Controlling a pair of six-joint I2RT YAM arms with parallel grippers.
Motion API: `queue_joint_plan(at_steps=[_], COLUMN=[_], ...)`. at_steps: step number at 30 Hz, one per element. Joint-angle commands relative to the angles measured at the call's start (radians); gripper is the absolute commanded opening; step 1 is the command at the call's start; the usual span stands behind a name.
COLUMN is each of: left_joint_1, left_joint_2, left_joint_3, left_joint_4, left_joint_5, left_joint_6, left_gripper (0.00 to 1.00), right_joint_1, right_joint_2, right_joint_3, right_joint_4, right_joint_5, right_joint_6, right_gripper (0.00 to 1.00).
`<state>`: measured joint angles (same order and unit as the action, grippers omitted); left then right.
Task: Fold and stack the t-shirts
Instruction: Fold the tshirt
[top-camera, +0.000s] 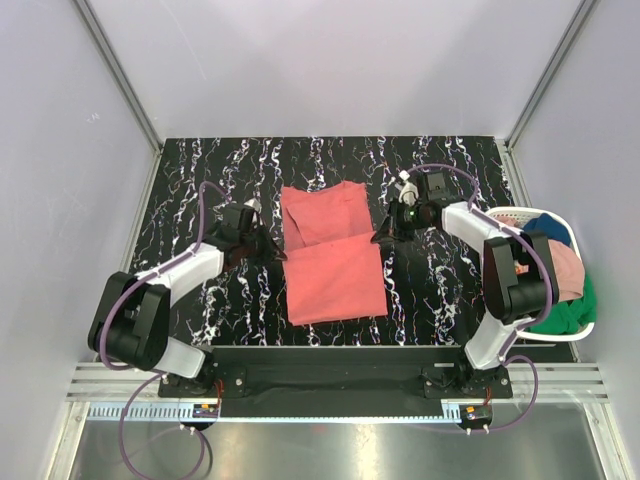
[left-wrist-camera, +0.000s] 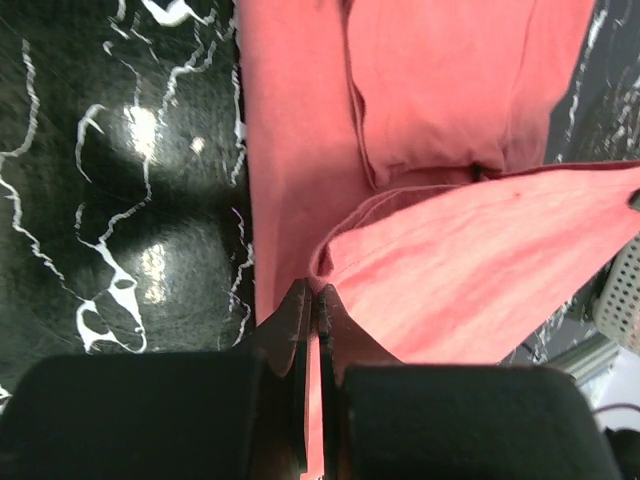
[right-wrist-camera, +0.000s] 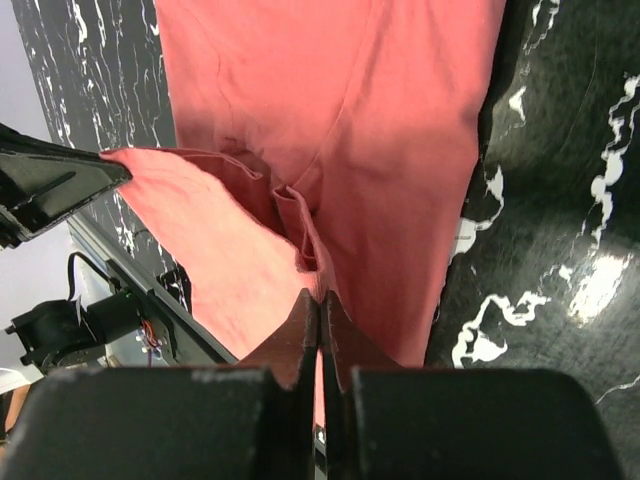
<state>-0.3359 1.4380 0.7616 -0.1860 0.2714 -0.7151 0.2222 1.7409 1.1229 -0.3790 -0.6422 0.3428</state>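
Black marbled surface (top-camera: 200, 170): coral-red t-shirt (top-camera: 335, 280) mid-fold. Left hand (top-camera: 268, 245) and right hand (top-camera: 385, 238) each clamped on its side edges. Next, likely: lay raised layer flat, release.

The bench (top-camera: 190, 165) is black with wiggly white lines all over it, a white plastic basket (top-camera: 512, 213) sits at its right edge near the front, and plain pale walls (top-camera: 330, 60) stand around it.

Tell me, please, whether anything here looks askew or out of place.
Nothing spilled or damaged. The coral-red cloth t-shirt, pinched by the left gripper and right gripper, is mid-fold: its near half sits slightly skewed, side edges not matching the far half's.
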Motion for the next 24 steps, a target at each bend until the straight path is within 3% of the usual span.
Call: queue_joint_plan(at_steps=[1, 8, 13, 15, 16, 17, 21, 22, 24], left_joint_1=[0.001, 0.006, 0.006, 0.005, 0.006, 0.006, 0.008, 0.008, -0.011], left_joint_2=[0.031, 0.18, 0.216, 0.217, 0.22, 0.226, 0.187, 0.165, 0.093], left_joint_3=[0.061, 0.143, 0.15, 0.16, 0.169, 0.18, 0.243, 0.249, 0.248], left_joint_4=[0.005, 0.022, 0.029, 0.013, -0.021, -0.044, -0.157, -0.191, -0.205], left_joint_5=[-0.077, -0.038, -0.067, -0.092, -0.103, -0.136, -0.239, -0.254, -0.241], left_joint_6=[0.02, 0.072, 0.066, 0.068, 0.075, 0.081, 0.097, 0.098, 0.098], left_gripper=[0.0, 0.01, 0.06, 0.11, 0.23, 0.25, 0.33, 0.38, 0.38], right_joint_1=[-0.004, -0.004, -0.004, -0.004, -0.004, -0.004, -0.003, -0.004, -0.004], right_joint_2=[0.037, 0.141, 0.163, 0.17, 0.17, 0.167, 0.114, 0.077, 0.031], right_joint_3=[0.054, 0.078, 0.081, 0.087, 0.089, 0.083, 0.071, 0.072, 0.06], right_joint_4=[0.022, 0.045, 0.072, 0.069, 0.057, 0.052, -0.017, -0.071, -0.107], right_joint_5=[-0.011, 0.006, 0.029, 0.044, 0.058, 0.09, 0.232, 0.274, 0.337], right_joint_6=[-0.022, -0.022, -0.018, -0.019, -0.018, -0.016, 0.021, 0.03, 0.047], right_gripper=[0.0, 0.05, 0.07, 0.15, 0.2, 0.28, 0.43, 0.46, 0.48])
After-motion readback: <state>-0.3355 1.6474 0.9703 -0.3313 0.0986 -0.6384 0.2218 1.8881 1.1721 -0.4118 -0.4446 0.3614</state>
